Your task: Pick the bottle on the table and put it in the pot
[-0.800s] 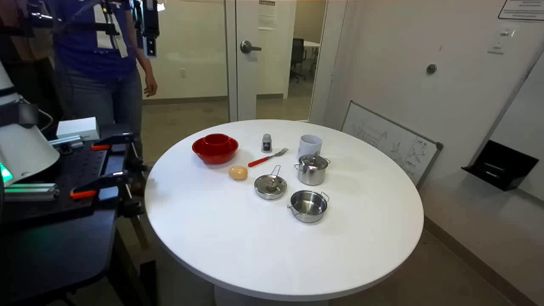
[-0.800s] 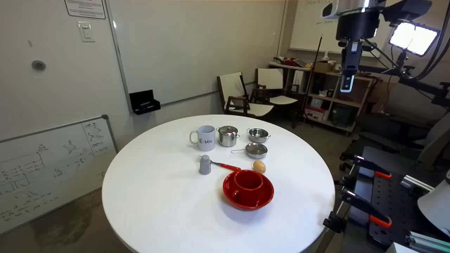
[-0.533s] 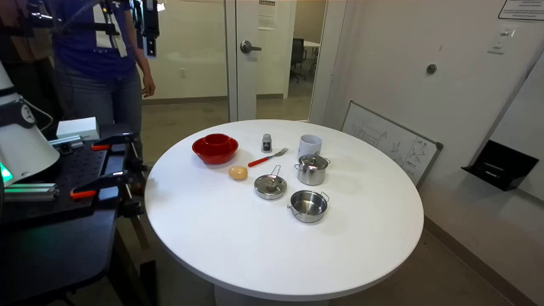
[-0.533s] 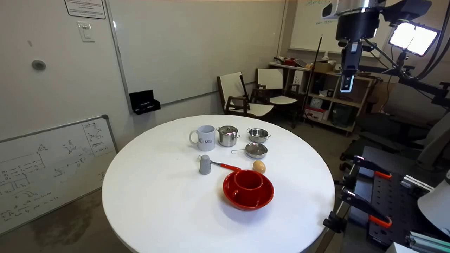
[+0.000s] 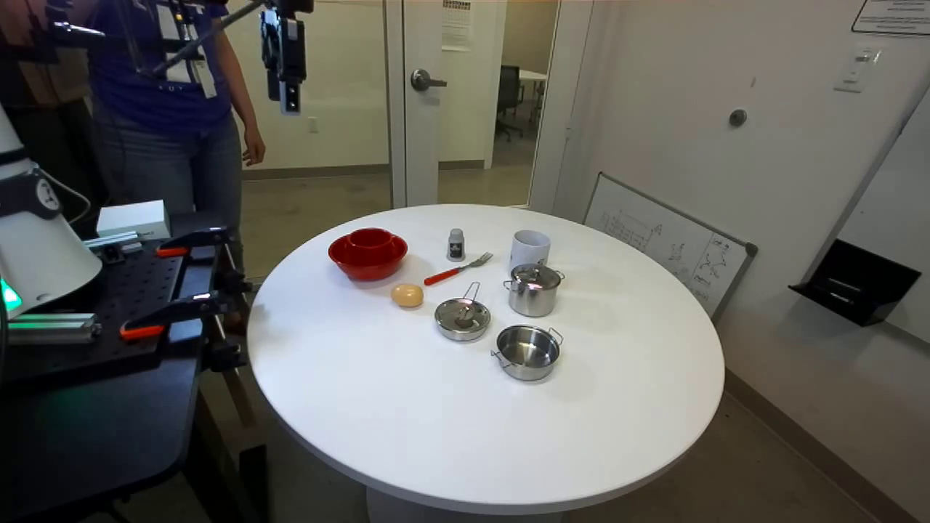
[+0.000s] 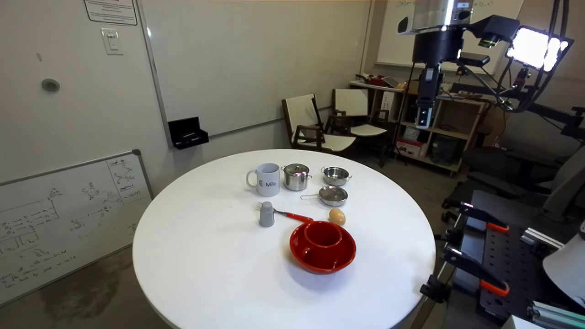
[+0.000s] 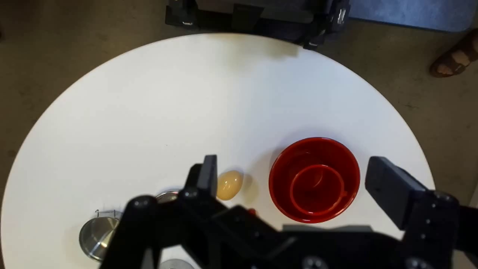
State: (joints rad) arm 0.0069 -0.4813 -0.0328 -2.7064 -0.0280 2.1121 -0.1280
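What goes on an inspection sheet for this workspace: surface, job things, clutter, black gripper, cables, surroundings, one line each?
Surface: round white table; faint yellowish patch near its edge, stain or reflection unclear.
Job things: small dark-labelled grey bottle, upright; cylindrical shiny steel pot, steel lid on.
Clutter: round red bowl holding a red cup; red-handled metal fork; egg-shaped yellow-brown object; pale grey mug; shallow steel pan with wire handle; shallow open steel bowl.
Gripper: black two-finger gripper, open, nothing seen in its grasp, above the table.
Cables: black cables loop beside the silver robot arm; on the table, nothing seen.
Surroundings: blue-shirted person; framed whiteboard leaning against the wall.
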